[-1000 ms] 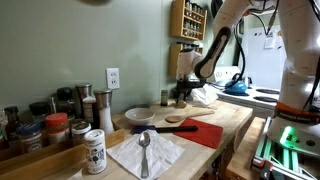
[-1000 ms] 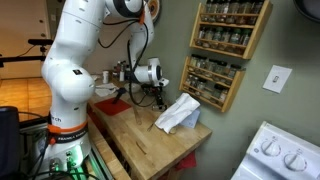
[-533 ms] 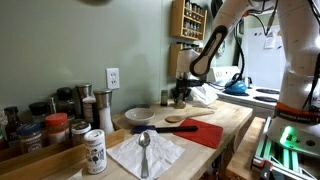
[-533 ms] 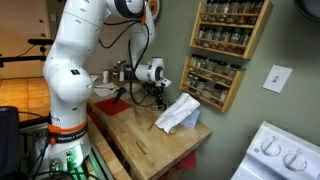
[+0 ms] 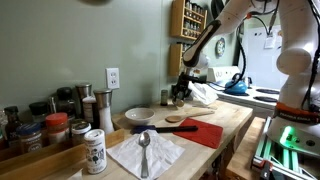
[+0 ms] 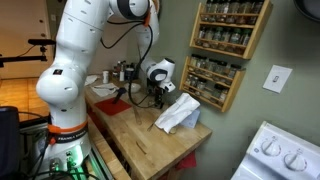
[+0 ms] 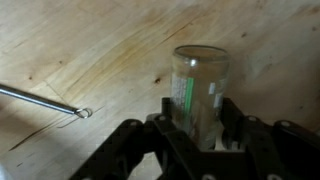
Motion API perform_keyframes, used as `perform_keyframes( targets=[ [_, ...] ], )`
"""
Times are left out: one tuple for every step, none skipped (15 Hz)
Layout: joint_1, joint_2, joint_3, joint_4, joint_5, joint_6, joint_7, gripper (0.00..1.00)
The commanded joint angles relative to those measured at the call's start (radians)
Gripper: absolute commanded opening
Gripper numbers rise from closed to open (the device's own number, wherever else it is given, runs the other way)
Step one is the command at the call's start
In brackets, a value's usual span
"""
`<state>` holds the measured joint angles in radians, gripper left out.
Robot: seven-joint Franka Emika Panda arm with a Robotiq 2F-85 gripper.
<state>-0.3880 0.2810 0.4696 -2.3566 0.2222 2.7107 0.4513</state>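
The gripper comes from above with its fingers pressed on both sides of the jar, which seems to stand upright on the counter near a cloth, so the grip looks centred.

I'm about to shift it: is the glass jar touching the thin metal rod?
Apart. The wrist view shows a stretch of bare countertop between the glass jar and the tip of the metal rod.
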Motion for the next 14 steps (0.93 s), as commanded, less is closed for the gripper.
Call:
perform_keyframes(
  targets=[
    [-0.116, -0.012, 0.085, 0.02, 0.199, -0.116, -0.156, 0.27],
    [-0.143, -0.012, 0.101, 0.027, 0.254, -0.15, -0.198, 0.27],
    [-0.162, -0.014, 0.107, 0.036, 0.293, -0.194, -0.225, 0.27],
    [-0.03, -0.033, -0.034, 0.054, 0.415, -0.255, -0.308, 0.27],
    [-0.02, -0.035, -0.062, 0.069, 0.485, -0.32, -0.35, 0.27],
    [0.003, -0.034, -0.108, 0.086, 0.544, -0.399, -0.39, 0.27],
    [0.037, -0.036, -0.161, 0.096, 0.568, -0.474, -0.402, 0.27],
    [0.067, -0.03, -0.209, 0.109, 0.585, -0.539, -0.402, 0.27],
    [0.103, -0.026, -0.255, 0.115, 0.577, -0.574, -0.372, 0.27],
    [0.156, -0.037, -0.301, 0.099, 0.54, -0.515, -0.303, 0.27],
    [0.166, -0.029, -0.321, 0.111, 0.568, -0.538, -0.377, 0.52],
    [0.186, -0.028, -0.345, 0.111, 0.564, -0.536, -0.361, 0.52],
    [0.198, -0.027, -0.357, 0.11, 0.562, -0.535, -0.352, 0.52],
    [0.206, -0.027, -0.361, 0.11, 0.562, -0.534, -0.345, 0.52]
  ],
)
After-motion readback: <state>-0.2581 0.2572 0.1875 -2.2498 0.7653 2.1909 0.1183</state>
